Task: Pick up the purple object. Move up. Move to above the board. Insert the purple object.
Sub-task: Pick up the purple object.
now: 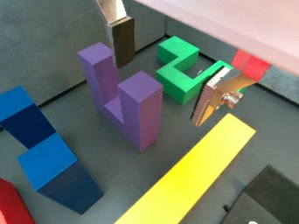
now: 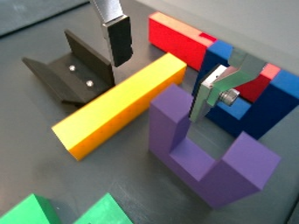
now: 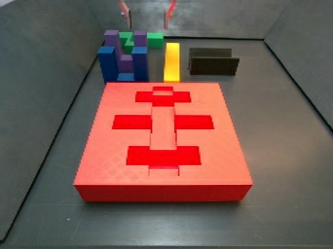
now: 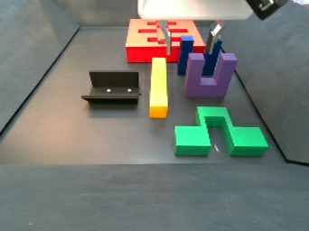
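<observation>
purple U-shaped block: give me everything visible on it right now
The matte purple U-shaped block stands upright on the dark floor, two square prongs up from a base bar, plastic-looking, unmarked. It sits between the green block and the blue block, near the long yellow bar. The gripper hovers above it, open, one finger either side of a prong, no contact visible.

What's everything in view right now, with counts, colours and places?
Purple object: one, purple U-shaped block, upright, between the green block and the blue block.
Board: one, red slab with recesses.
Yellow bar: one, yellow, lying beside the purple object.
Green block: one, green, lying flat.
Blue block: one, blue, beside the purple object.
Fixture: one, dark bracket.
Gripper: one, open, fingers just above the purple object, straddling one prong.
</observation>
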You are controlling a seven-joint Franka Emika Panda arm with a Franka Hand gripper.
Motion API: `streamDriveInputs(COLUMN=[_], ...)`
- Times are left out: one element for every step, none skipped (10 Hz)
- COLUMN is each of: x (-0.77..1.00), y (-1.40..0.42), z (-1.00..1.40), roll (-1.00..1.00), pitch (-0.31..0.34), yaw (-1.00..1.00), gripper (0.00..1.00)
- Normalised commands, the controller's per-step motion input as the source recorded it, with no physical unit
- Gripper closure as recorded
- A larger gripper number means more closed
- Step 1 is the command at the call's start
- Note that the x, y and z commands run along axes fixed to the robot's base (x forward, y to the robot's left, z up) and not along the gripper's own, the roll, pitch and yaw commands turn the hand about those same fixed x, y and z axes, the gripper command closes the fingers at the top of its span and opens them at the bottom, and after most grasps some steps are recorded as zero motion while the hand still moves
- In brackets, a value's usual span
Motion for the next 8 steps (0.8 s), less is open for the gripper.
streamDriveInputs(x=[-0.11,-0.02,0.0,0.0,-0.02,-0.06,-0.09,-0.09], y=[0.0,0.0,-0.03,-0.04,-0.07,-0.07,-0.02,0.0], z=[-0.34,-0.34,-0.31,-0.29,-0.3,-0.29,-0.21,-0.14], roll=[-0.03,-0.02,-0.03,-0.02,-0.01,0.0,0.0,0.0], pitch=[-0.039,-0.03,-0.02,-0.007,-0.021,-0.026,-0.011,0.0], yaw=[0.0,0.0,0.0,-0.03,-0.05,-0.09,-0.09,-0.11], gripper=[0.0,0.0,0.0,0.0,0.0,0.0,0.0,0.0])
